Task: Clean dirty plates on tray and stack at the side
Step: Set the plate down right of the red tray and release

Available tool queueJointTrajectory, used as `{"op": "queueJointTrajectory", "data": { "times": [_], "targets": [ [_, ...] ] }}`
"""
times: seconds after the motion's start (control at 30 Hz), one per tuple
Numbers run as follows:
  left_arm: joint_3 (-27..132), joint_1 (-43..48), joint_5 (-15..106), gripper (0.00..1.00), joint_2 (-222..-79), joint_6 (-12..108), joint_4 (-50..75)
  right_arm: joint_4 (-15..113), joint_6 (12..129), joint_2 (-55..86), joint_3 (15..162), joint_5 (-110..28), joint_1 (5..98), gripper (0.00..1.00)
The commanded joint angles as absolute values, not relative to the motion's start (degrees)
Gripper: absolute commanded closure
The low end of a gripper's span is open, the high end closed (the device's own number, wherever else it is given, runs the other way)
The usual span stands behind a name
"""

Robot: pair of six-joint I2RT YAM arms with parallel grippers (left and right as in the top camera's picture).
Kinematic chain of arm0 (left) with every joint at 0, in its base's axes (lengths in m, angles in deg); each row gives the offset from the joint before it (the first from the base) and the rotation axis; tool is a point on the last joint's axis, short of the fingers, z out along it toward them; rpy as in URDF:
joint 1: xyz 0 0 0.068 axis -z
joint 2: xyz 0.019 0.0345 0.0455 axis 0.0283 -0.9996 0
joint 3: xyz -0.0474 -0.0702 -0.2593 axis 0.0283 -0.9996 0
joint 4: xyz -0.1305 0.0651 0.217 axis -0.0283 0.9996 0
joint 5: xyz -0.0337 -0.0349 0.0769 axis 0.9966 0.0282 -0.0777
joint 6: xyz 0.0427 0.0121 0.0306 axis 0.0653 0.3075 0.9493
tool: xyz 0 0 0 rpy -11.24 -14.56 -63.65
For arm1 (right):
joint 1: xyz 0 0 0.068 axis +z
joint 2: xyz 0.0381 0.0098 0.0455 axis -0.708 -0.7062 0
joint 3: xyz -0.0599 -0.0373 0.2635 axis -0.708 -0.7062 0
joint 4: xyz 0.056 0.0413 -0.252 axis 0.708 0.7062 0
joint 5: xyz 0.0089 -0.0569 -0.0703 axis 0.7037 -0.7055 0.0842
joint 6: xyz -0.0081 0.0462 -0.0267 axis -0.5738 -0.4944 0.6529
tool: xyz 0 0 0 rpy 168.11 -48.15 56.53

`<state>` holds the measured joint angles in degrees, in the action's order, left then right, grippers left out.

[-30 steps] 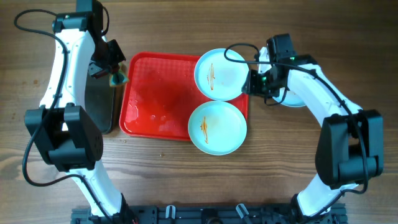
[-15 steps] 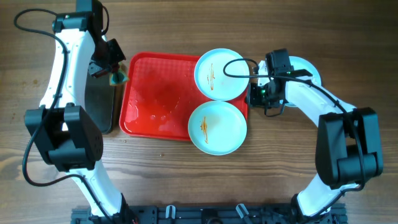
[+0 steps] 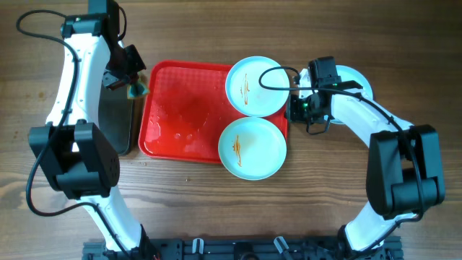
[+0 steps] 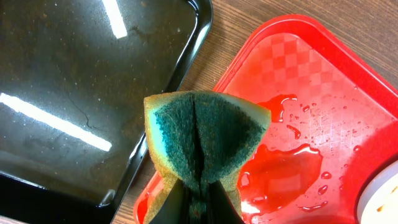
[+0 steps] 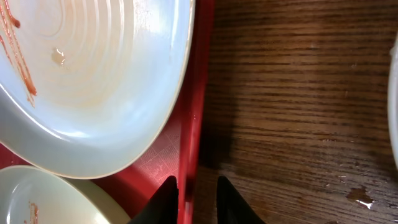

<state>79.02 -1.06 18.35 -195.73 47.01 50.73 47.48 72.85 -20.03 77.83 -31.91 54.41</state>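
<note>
Two round white plates [image 3: 256,85] with pale blue rims, both streaked with orange sauce, lie on the right part of the wet, large flat red plastic tray [image 3: 180,108]. I judge that the wiping has not begun. The right tool [image 5: 194,193] has its jaws on either side of the tray's rim; I cannot tell if it pinches. The left tool [image 4: 198,199] is clenched on a folded green and yellow sponge [image 4: 205,134], between the deep black tray [image 4: 74,93] and the red one. Next the sponge must reach a plate.

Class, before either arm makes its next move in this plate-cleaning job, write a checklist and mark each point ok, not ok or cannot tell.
1. The left gripper clamps the sponge: ok.
2. The right gripper straddles the right rim of the tray: ok.
3. That grip is firm: cannot tell.
4. The upper plate and lower plate are clean: not ok, both sauce-streaked.
5. The sponge is above a plate: not ok, it hangs at the tray's left edge.
6. The third plate is off the tray: ok.
</note>
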Motion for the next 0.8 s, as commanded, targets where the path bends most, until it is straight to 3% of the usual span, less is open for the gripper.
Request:
{"op": "queueJointTrajectory", "data": {
  "times": [0.0,0.17,0.33,0.67,0.73,0.77],
  "targets": [
    [79.92,-0.99,18.83,0.96,-193.76,47.73,50.36,46.82,73.85,-20.12,76.41,-29.51,54.61,0.78],
    [79.92,-0.99,18.85,0.96,-193.76,47.73,50.21,44.33,72.91,-20.12,73.81,-29.53,54.61,0.83],
    [79.92,-0.99,18.85,0.96,-193.76,47.73,49.94,41.84,72.19,-20.12,73.38,-29.53,54.59,0.96],
    [79.92,-0.99,18.85,0.96,-193.76,47.73,50.03,36.07,71.88,-20.12,73.4,-29.73,54.59,0.95],
    [79.92,-0.99,18.85,0.96,-193.76,47.73,50.03,37.25,72.45,-20.03,74.12,-28.85,54.52,0.66],
    [79.92,-0.99,18.85,0.96,-193.76,47.73,50.03,38.65,72.69,-19.75,75.04,-27.7,54.48,0.6]
  ]
}}
